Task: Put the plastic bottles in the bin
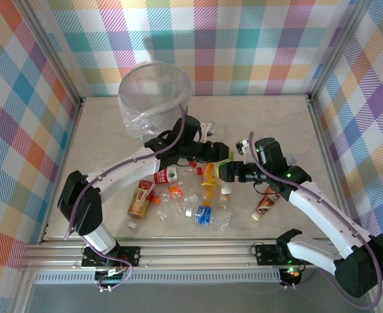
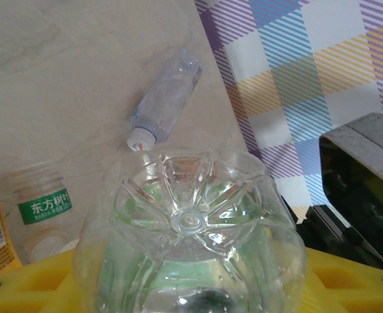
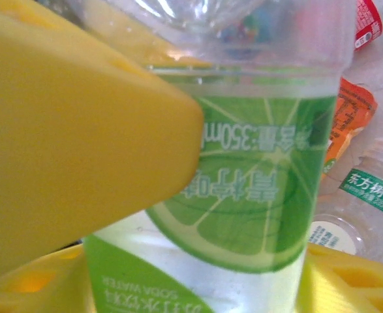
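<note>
A clear bottle with a lime-green label (image 1: 228, 156) hangs above the pile. My left gripper (image 1: 212, 152) is shut on it, and its ribbed base (image 2: 190, 222) faces the left wrist camera between the yellow fingers (image 2: 348, 280). My right gripper (image 1: 229, 171) opens around the same bottle (image 3: 256, 195) from the right, a yellow pad on each side. Other plastic bottles lie below: a brown one (image 1: 139, 199), an orange one (image 1: 209, 182), a blue-labelled one (image 1: 204, 215) and another brown one (image 1: 265, 203). The bin (image 1: 153, 91), lined with a clear bag, stands at the back left.
A clear bottle with a white cap (image 2: 165, 104) lies alone near the checked wall (image 2: 308, 72). A green-labelled clear bottle (image 2: 44, 205) lies beside the held one. Capped bottles are scattered among the pile. Metal frame rails (image 1: 318, 130) edge the table.
</note>
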Robot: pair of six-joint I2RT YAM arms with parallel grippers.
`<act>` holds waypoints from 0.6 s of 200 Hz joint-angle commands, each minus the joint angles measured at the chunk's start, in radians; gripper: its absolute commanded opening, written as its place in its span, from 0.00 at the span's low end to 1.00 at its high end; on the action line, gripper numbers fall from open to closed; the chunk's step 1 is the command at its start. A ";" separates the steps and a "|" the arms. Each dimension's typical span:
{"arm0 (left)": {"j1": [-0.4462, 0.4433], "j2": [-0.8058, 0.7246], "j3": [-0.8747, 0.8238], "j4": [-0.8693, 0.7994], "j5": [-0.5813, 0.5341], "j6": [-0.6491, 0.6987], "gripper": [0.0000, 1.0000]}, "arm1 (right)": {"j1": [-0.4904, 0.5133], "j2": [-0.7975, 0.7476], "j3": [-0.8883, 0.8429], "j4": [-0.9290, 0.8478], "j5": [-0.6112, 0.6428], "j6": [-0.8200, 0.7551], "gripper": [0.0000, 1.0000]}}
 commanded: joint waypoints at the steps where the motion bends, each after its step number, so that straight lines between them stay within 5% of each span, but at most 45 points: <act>1: -0.013 -0.053 0.058 -0.094 -0.059 0.047 0.57 | 0.007 0.003 0.044 0.015 -0.028 -0.018 0.87; 12: -0.003 -0.059 0.074 -0.125 -0.084 0.052 0.56 | 0.007 -0.001 0.049 0.014 -0.028 -0.022 1.00; 53: 0.070 -0.076 0.178 -0.262 -0.180 0.072 0.56 | 0.007 -0.009 0.089 -0.039 0.080 0.024 1.00; 90: 0.121 -0.089 0.287 -0.367 -0.214 0.122 0.57 | 0.008 0.005 0.199 -0.200 0.318 0.185 1.00; 120: 0.165 -0.107 0.356 -0.417 -0.214 0.152 0.58 | 0.008 -0.005 0.234 -0.227 0.411 0.129 1.00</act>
